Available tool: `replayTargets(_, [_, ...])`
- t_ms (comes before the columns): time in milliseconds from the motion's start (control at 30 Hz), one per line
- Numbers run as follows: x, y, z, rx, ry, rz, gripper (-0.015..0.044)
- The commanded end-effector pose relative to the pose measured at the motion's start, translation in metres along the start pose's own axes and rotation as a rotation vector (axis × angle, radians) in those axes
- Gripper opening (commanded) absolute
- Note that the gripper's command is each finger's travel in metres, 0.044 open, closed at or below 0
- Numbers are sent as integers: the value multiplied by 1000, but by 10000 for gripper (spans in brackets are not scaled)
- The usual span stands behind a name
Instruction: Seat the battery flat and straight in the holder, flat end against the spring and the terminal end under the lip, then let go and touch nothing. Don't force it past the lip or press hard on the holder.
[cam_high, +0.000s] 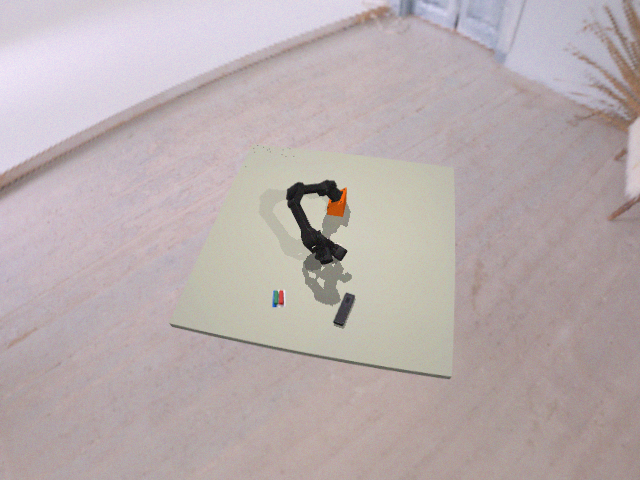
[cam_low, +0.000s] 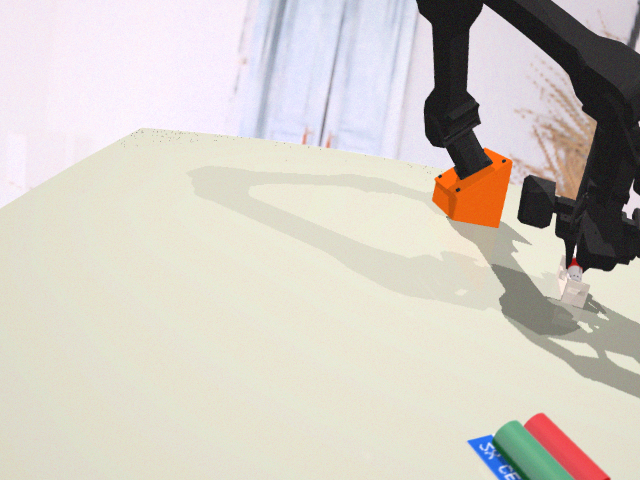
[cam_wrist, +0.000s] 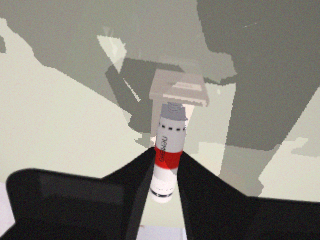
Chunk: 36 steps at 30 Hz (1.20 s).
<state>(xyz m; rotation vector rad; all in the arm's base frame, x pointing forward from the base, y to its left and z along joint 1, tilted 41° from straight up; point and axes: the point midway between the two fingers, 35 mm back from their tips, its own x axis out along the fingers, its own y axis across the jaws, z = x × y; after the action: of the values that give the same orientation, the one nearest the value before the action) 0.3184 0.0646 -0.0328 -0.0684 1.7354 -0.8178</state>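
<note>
I have the black parallel-jaw gripper (cam_wrist: 164, 167) clamped narrowly on the white cylindrical battery with a red band (cam_wrist: 167, 150). Its far end sits at the pale beige plastic holder (cam_wrist: 178, 90) on the green table (cam_low: 206, 310), tilted, not yet flat.

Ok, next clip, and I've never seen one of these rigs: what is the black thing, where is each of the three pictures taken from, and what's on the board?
The black thing is a jointed robot arm on an orange base, standing on a pale green board. One picture looks down from high above, one sits low at the board's edge, and one rides on the arm's wrist. The gripper at its tip is shut on a small white battery with a red band, its far end at a small pale holder. Also on the board are a flat dark bar and a red and a green cylinder lying side by side on a blue label.
</note>
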Motion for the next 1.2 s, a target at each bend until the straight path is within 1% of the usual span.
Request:
replayTargets(0, [1,1,3,-3,1,-2,61])
replayTargets(567, [-3,1,12,-3,1,-1,61])
replayTargets(1167, [2,4,11,-13,-106,-4,61])
